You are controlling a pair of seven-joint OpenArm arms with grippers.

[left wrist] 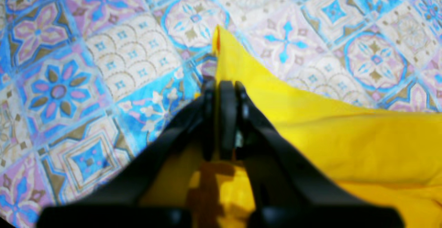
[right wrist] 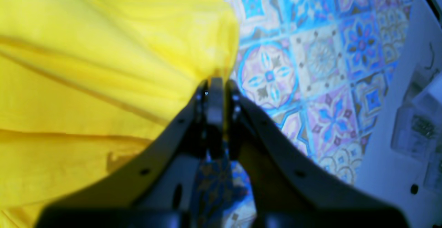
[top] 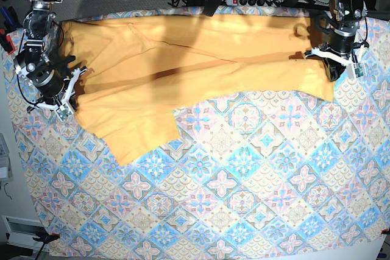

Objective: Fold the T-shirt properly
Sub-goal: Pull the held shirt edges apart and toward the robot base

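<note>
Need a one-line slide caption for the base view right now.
Both claws, left and right, pinch opposite ends of the T-shirt on the tablecloth.

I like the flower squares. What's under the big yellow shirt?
The T-shirt lies on the patterned tablecloth, whose tiles show all around it. Whatever part sits beneath the shirt is covered, so anything else under there cannot be seen.

One T-shirt (top: 183, 71), one tablecloth (top: 244, 187), two arms.

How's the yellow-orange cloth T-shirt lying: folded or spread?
Partly folded: yellow-orange cloth T-shirt stretched lengthwise between both hands, doubled over, one sleeve hanging out.
</note>
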